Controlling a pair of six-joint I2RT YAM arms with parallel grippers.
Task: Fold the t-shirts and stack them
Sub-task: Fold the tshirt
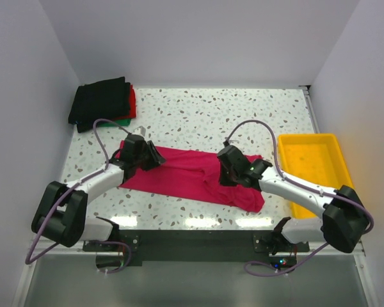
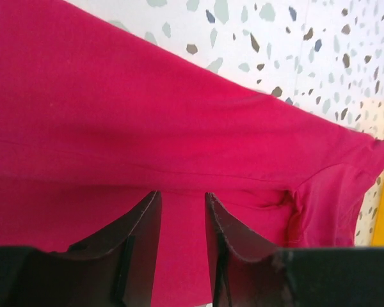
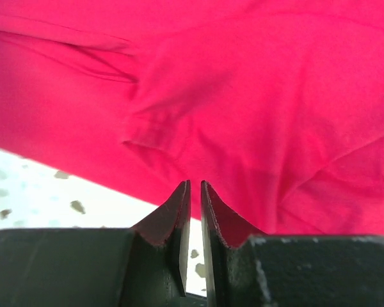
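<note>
From above, the magenta t-shirt (image 1: 185, 174) lay spread lengthwise across the near middle of the bench (image 1: 211, 115), partly folded, with both arms leaning over it and covering its ends. The left gripper (image 1: 155, 157) sat over the shirt's left end and the right gripper (image 1: 227, 165) over its right part; neither one's fingers could be made out from up there. A folded stack (image 1: 102, 102) sat at the far left corner, black on top, with only slivers of red and green showing beneath. The yellow tray (image 1: 310, 166) stood at the right, its near end hidden behind the right arm.

The left wrist camera showed the left gripper (image 2: 182, 195) with its fingers (image 2: 141, 236) clearly apart, pink cloth visible in the gap. A sleeve showed at the right.

Through the right wrist camera, the right gripper (image 3: 195, 184) was drawn to a thin slit, its tips hovering above the shirt's hem, speckled bench just beside.
</note>
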